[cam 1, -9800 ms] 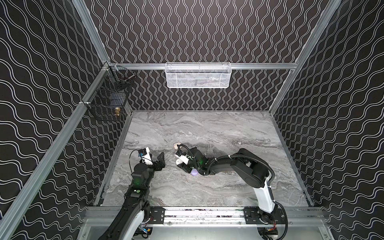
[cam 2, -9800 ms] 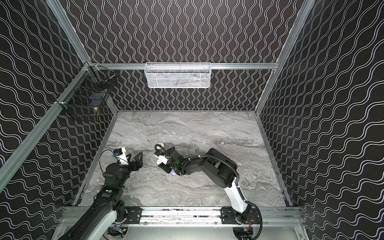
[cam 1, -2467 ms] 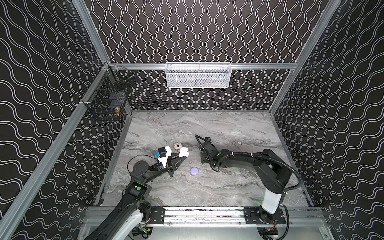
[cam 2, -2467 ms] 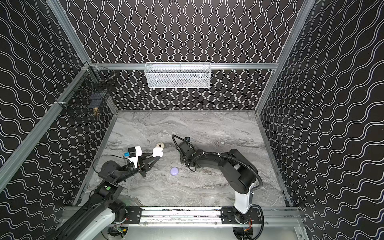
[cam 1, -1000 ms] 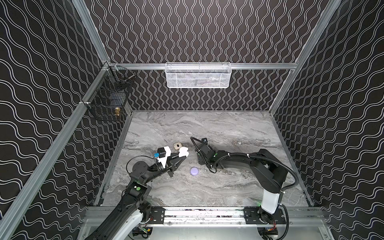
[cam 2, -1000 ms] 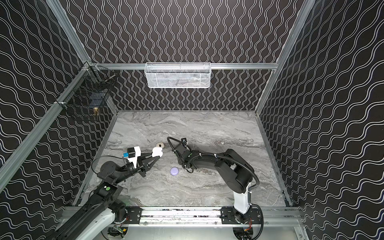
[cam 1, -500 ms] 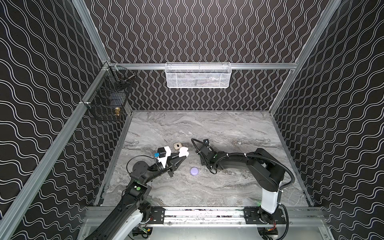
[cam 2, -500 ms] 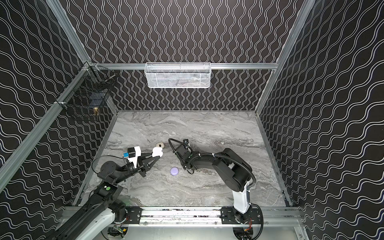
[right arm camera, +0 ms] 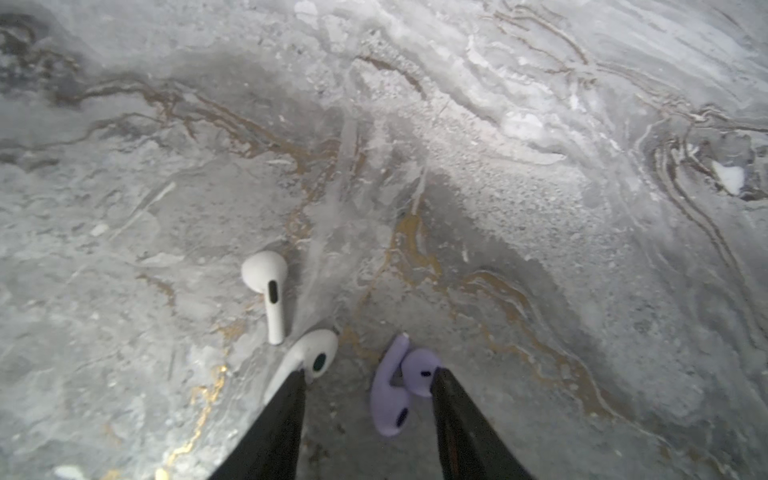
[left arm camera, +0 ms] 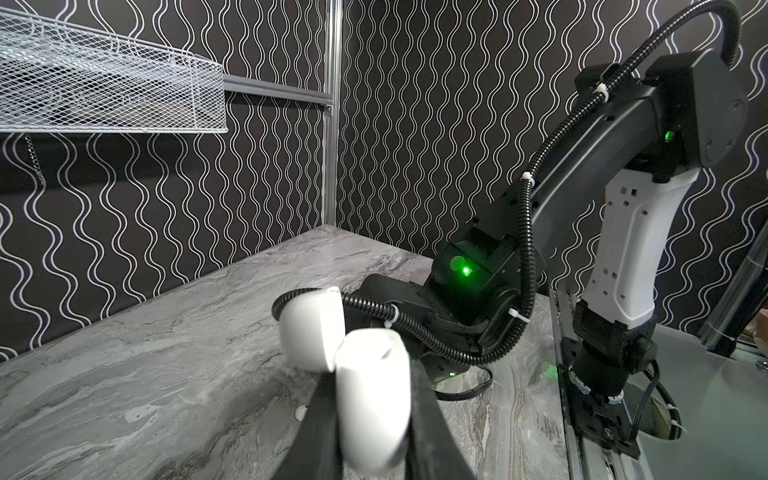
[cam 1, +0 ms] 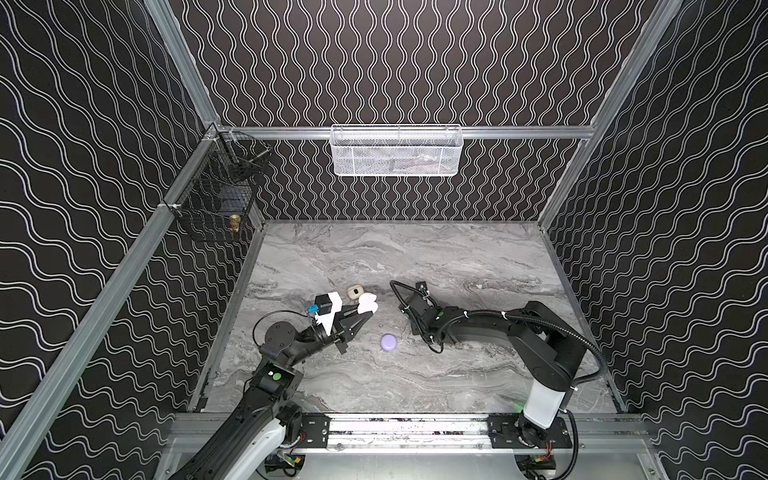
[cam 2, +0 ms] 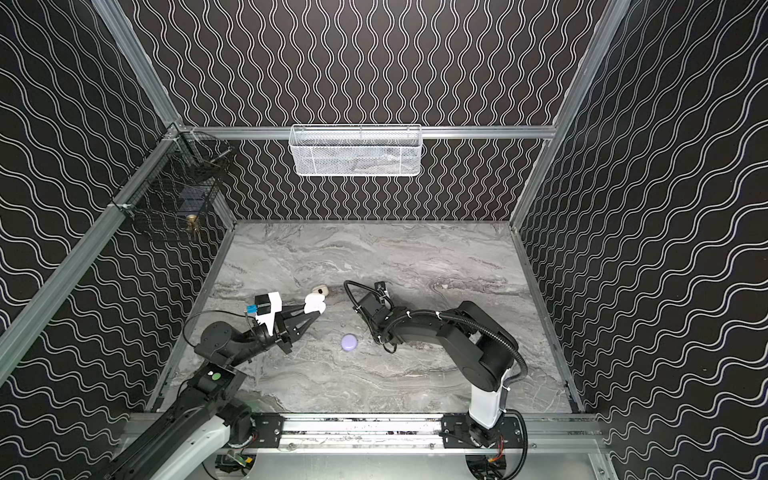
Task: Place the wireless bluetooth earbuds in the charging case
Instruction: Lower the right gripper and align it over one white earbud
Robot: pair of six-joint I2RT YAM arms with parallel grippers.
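Earbuds: small glossy stemmed plastic, lying on the marble table [right arm camera: 540, 208] at the right gripper's [right arm camera: 368, 374] tips.
Count: two white earbuds [right arm camera: 266, 286], two lavender earbuds [right arm camera: 388, 399]. Its jaws spread, pinching nothing; the left gripper [cam 1: 362, 312] clamped on an open white charging case [left arm camera: 370, 399].

1. In the right wrist view, the frame's edge cuts off the right pincer [right arm camera: 368, 374].
2. One finger [right arm camera: 274, 428] hides the stem of a white earbud [right arm camera: 318, 353].
3. The lavender earbuds [right arm camera: 390, 399] overlap, one partly behind the other finger.
4. In both top views, the right arm [cam 1: 478, 328] covers all these earbuds.
5. The white charging case [left arm camera: 370, 399] blurs near the left wrist lens.
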